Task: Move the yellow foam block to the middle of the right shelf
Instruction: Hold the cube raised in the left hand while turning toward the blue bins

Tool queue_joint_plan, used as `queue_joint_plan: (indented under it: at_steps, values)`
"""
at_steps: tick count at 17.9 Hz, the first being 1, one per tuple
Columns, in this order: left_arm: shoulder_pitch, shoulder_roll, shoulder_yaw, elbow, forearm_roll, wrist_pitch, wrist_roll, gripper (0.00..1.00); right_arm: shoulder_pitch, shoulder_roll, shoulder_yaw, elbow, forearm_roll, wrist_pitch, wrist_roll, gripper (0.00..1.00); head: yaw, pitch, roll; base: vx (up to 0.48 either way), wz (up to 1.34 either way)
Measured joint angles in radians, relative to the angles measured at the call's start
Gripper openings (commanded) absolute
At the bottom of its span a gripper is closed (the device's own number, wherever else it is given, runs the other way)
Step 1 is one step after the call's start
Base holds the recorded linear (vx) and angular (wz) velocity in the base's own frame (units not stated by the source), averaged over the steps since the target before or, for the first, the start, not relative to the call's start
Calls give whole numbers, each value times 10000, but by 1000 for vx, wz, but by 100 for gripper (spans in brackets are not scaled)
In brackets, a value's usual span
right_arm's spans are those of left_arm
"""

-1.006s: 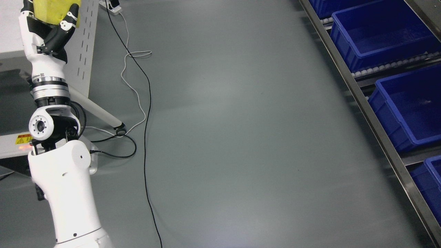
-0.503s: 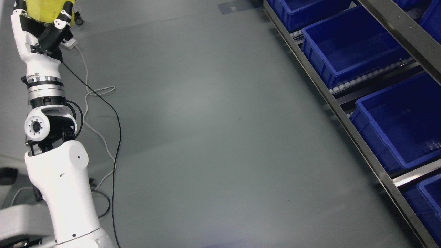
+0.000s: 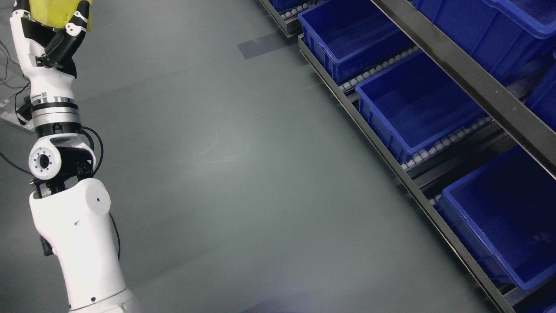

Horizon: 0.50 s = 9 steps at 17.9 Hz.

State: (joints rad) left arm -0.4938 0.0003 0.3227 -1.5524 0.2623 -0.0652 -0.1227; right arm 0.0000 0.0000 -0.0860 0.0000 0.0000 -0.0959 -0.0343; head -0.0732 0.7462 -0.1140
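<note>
Fingers (image 3: 71,30) wrapped tight around the yellow foam block (image 3: 52,9), clenched on it at the very top left of the head view, block partly cut off by the frame edge. That's the left hand (image 3: 47,34), raised high on its white arm, which climbs from the lower left. No right hand in sight.

Below and to the right of the fingers, nothing but bare grey floor (image 3: 226,152). A few cables (image 3: 11,82) trail just left of the wrist. Far off to the right of the fingers runs the shelf (image 3: 391,163), a metal rack with roller tracks, lined with open blue bins (image 3: 408,104) on more than one level.

This reads as the carry step: block in hand, well apart from the shelf, not yet delivered. Next it looks like the robot needs to close on the rack, swing that arm across to the middle level, and only then loosen the grip over a bin.
</note>
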Motion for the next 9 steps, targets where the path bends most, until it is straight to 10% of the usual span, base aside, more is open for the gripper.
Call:
queue_joint_plan:
  at_steps: [9]
  values:
    - [-414,-1,-674,-706,0,8,-528,45,-2,0,0,0,0,0,0,100,0,0,0,500,-413]
